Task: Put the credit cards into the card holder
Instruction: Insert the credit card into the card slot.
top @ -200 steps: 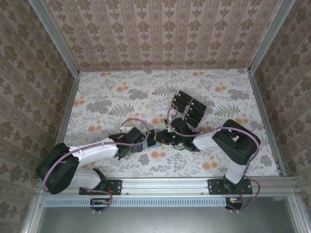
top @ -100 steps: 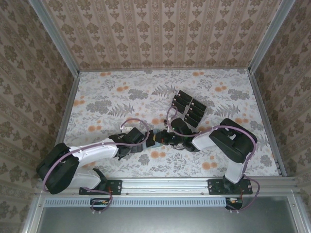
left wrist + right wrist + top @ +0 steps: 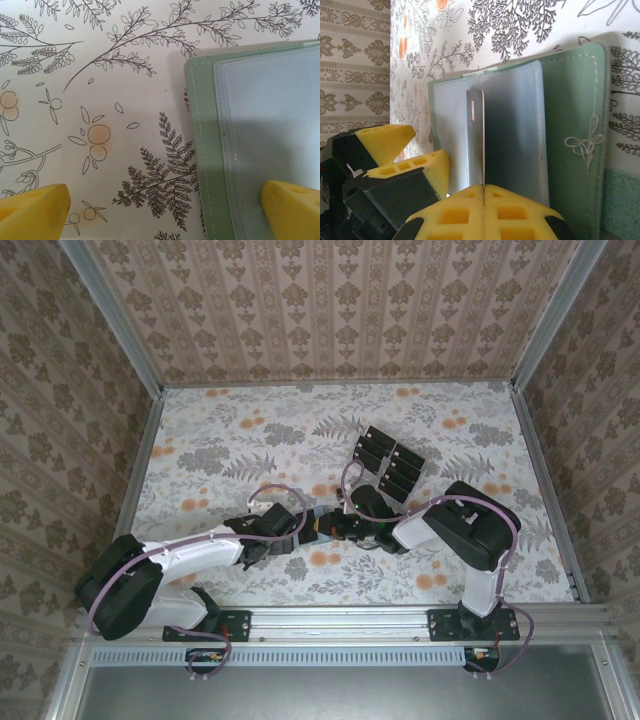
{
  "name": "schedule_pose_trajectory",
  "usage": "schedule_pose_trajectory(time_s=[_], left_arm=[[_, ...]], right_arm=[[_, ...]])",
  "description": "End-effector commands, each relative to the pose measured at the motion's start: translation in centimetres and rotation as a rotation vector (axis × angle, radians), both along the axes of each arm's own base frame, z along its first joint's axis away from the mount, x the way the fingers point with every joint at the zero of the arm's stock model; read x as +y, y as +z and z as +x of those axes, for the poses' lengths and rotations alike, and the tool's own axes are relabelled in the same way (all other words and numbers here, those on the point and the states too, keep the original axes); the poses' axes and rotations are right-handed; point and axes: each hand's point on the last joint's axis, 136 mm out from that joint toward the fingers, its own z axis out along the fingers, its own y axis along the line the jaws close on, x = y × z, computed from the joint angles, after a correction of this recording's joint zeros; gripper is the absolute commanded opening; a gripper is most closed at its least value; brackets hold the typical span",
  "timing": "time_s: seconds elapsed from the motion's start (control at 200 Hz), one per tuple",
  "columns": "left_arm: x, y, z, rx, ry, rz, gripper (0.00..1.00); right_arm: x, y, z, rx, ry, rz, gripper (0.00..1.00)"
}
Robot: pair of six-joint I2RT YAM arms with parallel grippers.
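The sage-green card holder lies open on the floral table, its clear pocket facing up. My right gripper is shut on a thin credit card, seen edge-on, standing over the pocket. My left gripper is open and straddles the holder's left edge, with one yellow fingertip over the pocket and the other over bare table. In the top view both grippers meet at the holder, the left gripper beside the right gripper. More black credit cards sit in a slotted tray.
The slotted tray with its two columns stands behind the right arm, near the table's middle. Patterned walls with metal posts close in the table on three sides. The left gripper's fingers sit close to the held card.
The right arm has shifted a little to the left, bringing the held card closer over the holder. The left arm has stayed put.
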Motion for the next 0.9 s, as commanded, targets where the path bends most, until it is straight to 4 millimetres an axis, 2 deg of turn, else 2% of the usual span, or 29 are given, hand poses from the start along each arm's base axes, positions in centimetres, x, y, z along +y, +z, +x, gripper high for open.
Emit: schedule_pose_trajectory(time_s=[0.0, 0.375, 0.895], left_arm=[[1.7, -1.0, -1.4, 0.041, 0.010, 0.062, 1.00], [1.7, -1.1, -1.4, 0.043, 0.009, 0.062, 1.00], [1.6, -1.2, -1.5, 0.046, 0.007, 0.062, 1.00]], right_arm=[[0.3, -0.1, 0.1, 0.006, 0.009, 0.018, 0.00], [0.7, -0.2, 0.3, 0.016, 0.015, 0.026, 0.00], [-0.1, -0.3, 1.4, 0.014, -0.029, 0.024, 0.00]])
